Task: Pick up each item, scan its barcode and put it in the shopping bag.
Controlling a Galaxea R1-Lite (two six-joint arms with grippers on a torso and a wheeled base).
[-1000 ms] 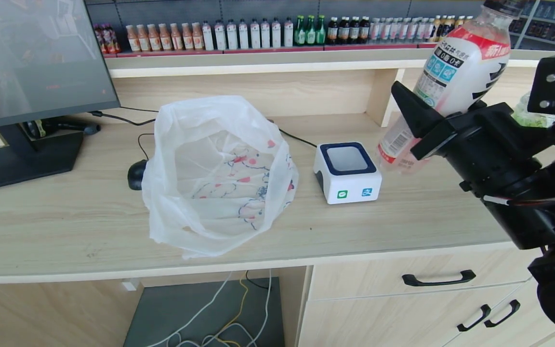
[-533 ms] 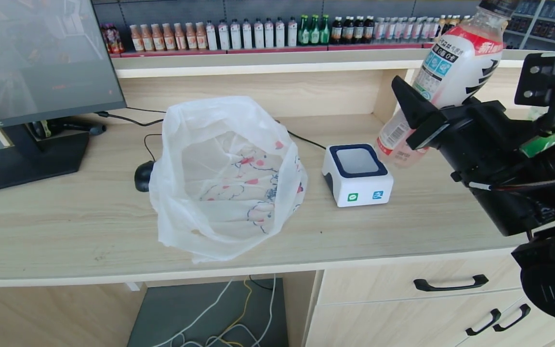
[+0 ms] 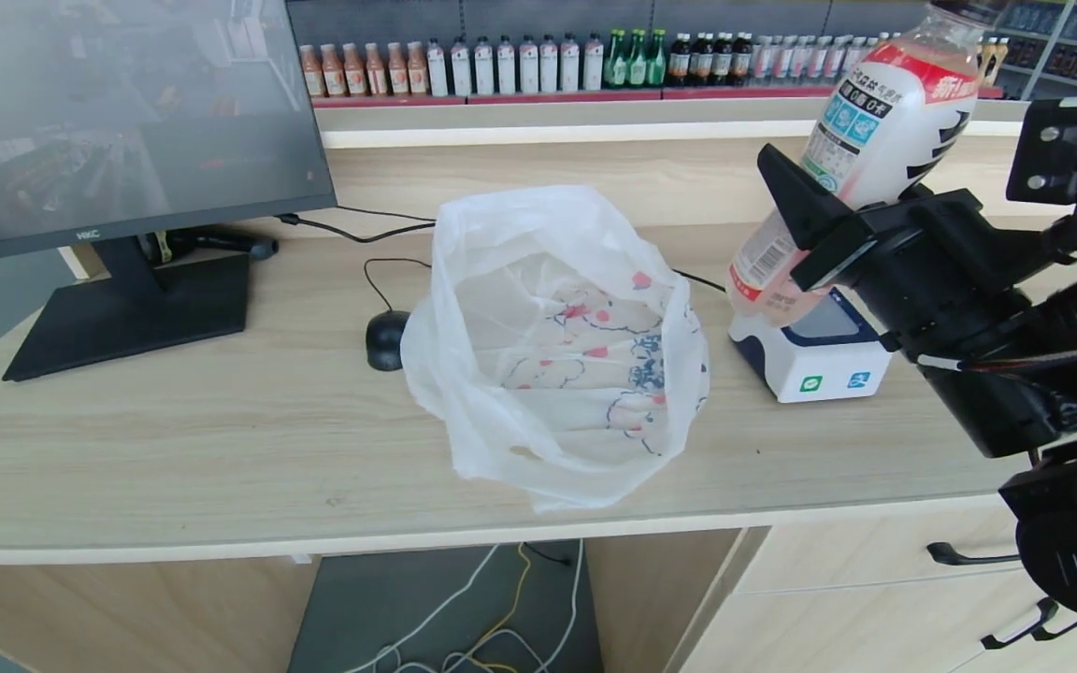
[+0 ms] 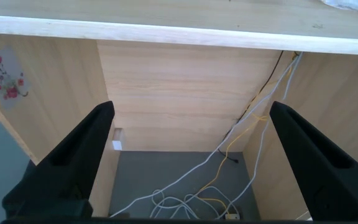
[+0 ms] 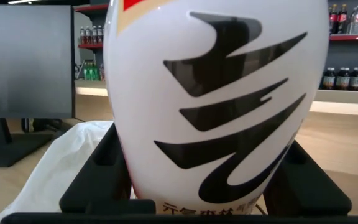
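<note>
Bottle (image 3: 861, 140) is held by the right gripper (image 3: 852, 220), jaws clamped on its lower half, one black finger (image 3: 796, 201) seen along the label side. The bottle is tilted, cap up and toward the robot's right, base down, with the barcode patch on the lower label turned toward the shopping bag side. The base is seen over the far-left part of the scanner (image 3: 819, 369), above its window; contact between the two cannot be judged. In the right wrist view the bottle (image 5: 216, 106) is seated between both fingers, with the bag (image 5: 55, 162) and monitor (image 5: 27, 59) beyond it. The shopping bag (image 3: 562, 346) is stood open on the counter (image 3: 174, 449), just left of the scanner, mouth up, printed pattern visible through the plastic; contents cannot be made out. A mouse (image 3: 385, 339) is placed just beside the bag's left side, and a monitor (image 3: 118, 112) is set at the far left on its stand. A row of drinks (image 3: 548, 64) is lined along the shelf behind. The left gripper (image 4: 191, 162) is held low, below the counter edge, jaws spread wide and empty, facing the open bay under the counter where loose cables (image 4: 229, 180) are hung and piled.
</note>
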